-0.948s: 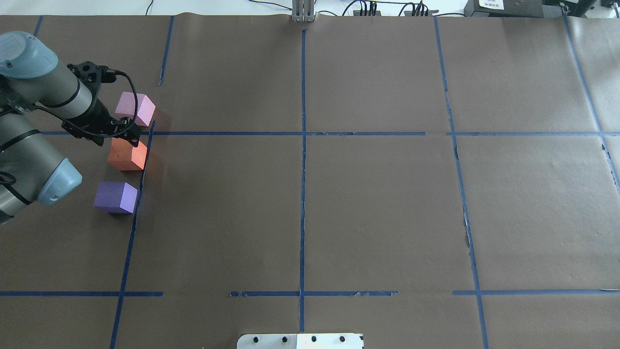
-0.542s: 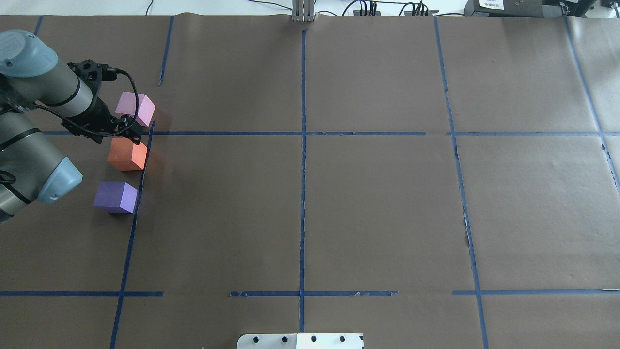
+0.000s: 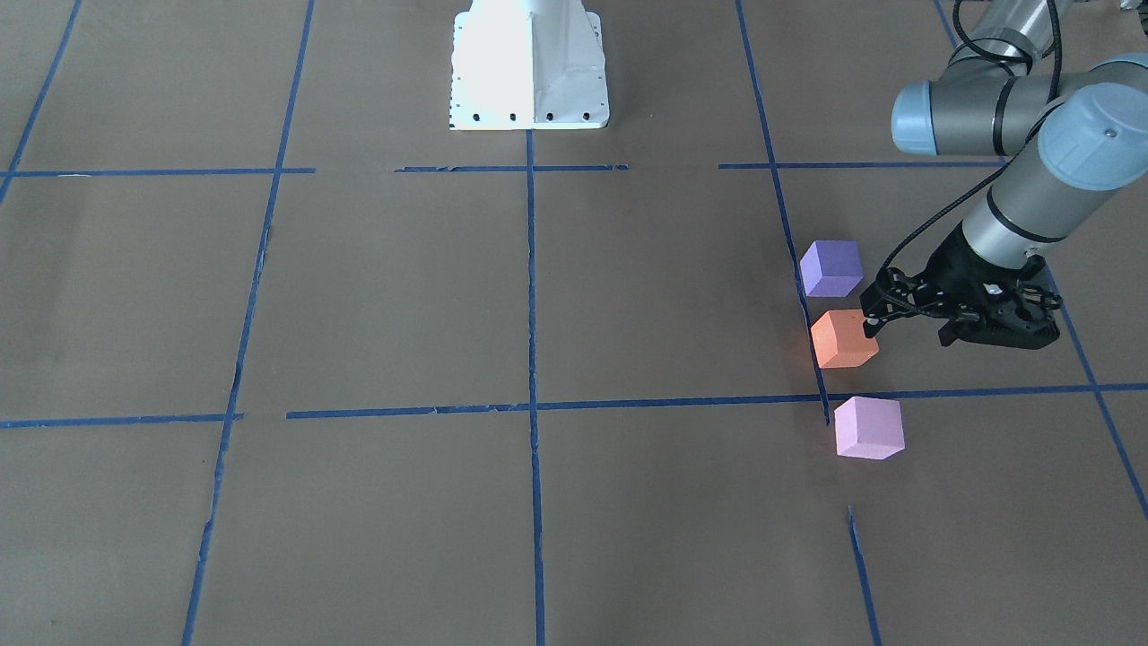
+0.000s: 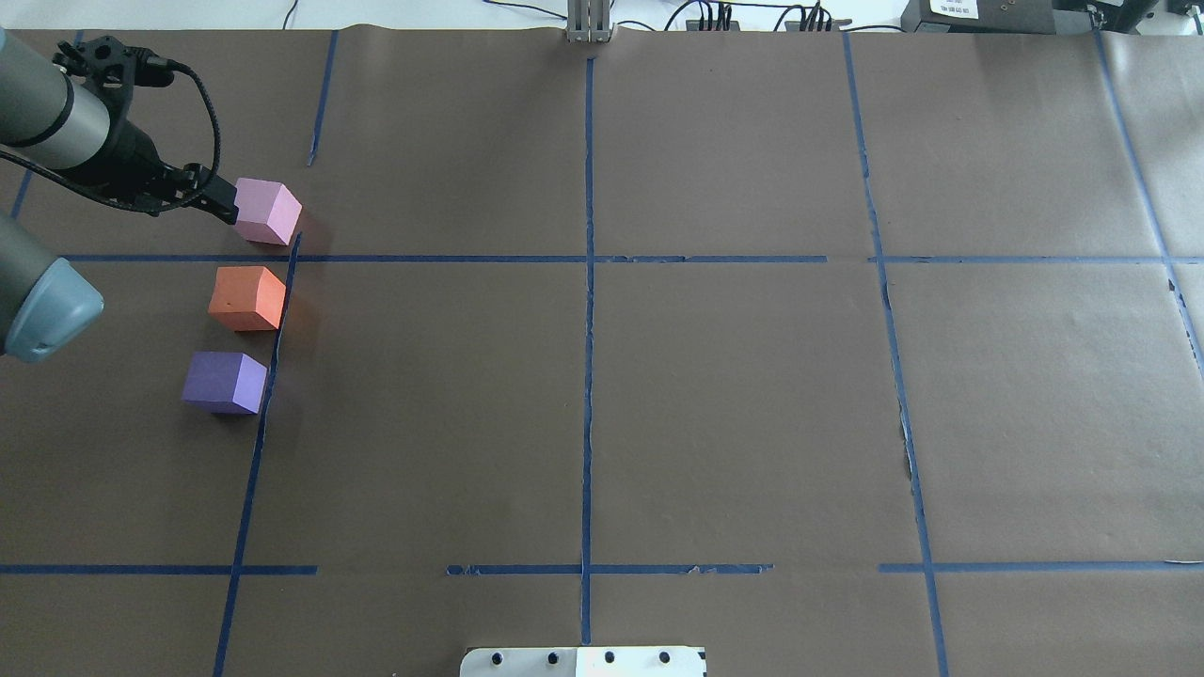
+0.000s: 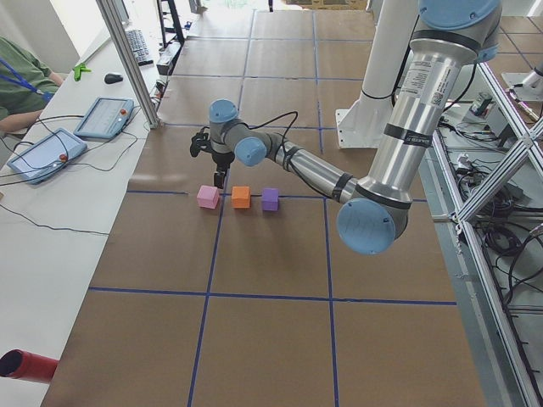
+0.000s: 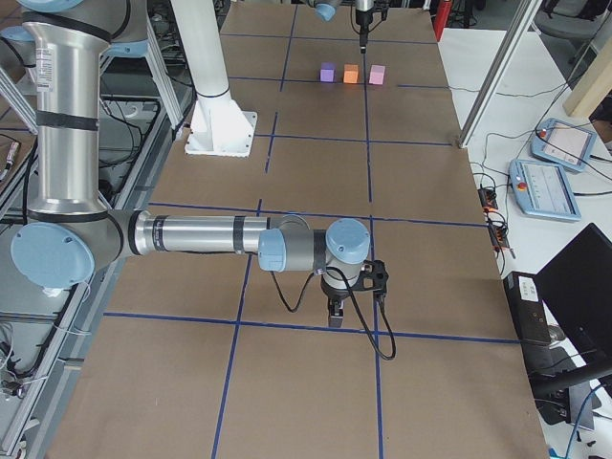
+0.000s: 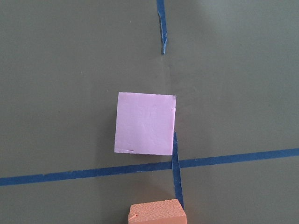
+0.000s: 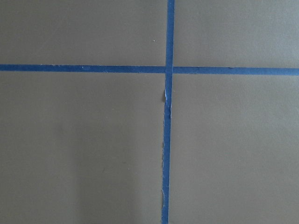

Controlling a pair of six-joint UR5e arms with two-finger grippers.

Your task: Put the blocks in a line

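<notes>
On the bench the violet block (image 4: 224, 381) lies nearest the robot, the orange block (image 4: 247, 297) at its 12 o'clock and the pink block (image 4: 267, 211) at 12 o'clock again, all apart, in one line. In the overhead view the left tool (image 4: 221, 202) shows at 9 o'clock of the pink block; whether it is spread or pressed together I cannot tell. The right tool (image 6: 335, 311) is spread, well apart from them

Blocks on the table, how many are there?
3. In the overhead view, the pink block is uppermost, the orange block below it, the purple block lowest, all apart. None appears hidden.
</notes>
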